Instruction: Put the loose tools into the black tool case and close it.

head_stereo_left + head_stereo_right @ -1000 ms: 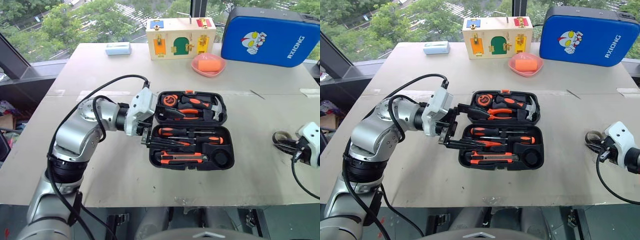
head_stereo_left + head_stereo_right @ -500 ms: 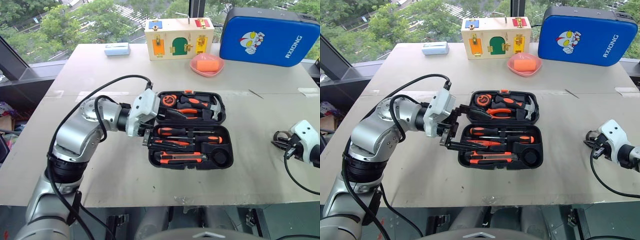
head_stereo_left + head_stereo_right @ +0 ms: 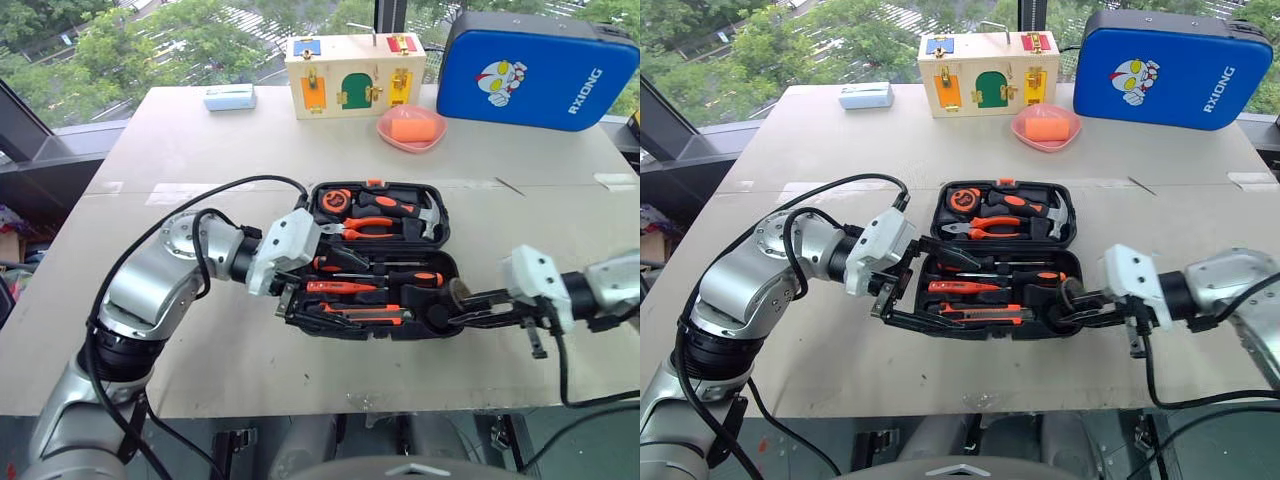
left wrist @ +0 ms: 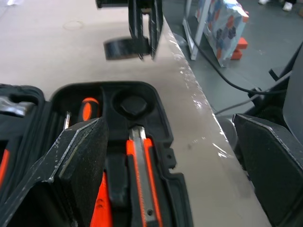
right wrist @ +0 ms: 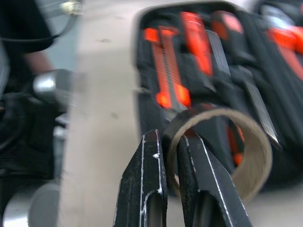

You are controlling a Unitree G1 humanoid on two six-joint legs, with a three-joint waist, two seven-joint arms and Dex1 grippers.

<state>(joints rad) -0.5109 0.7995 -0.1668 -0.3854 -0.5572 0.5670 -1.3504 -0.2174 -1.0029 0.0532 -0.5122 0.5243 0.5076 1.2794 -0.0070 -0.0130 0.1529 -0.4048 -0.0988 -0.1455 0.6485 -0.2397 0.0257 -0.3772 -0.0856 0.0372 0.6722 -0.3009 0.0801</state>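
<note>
Here the right gripper point(image 5: 171, 156) has its jaws clamped on the wall of the small tape roll point(image 5: 222, 151), carried just off the near right corner of the black tool case point(image 3: 1065, 215). The roll looks light and stiff, a card ring; pinching one wall suits it, though it may swing. Its round recess point(image 4: 133, 105) sits empty beside the utility knife point(image 3: 360, 315). The left gripper point(image 3: 902, 285), jaws apart, straddles the case's left rim. The worktop point(image 3: 180, 150) edge lies close in front; beyond the lid there is open room.
</note>
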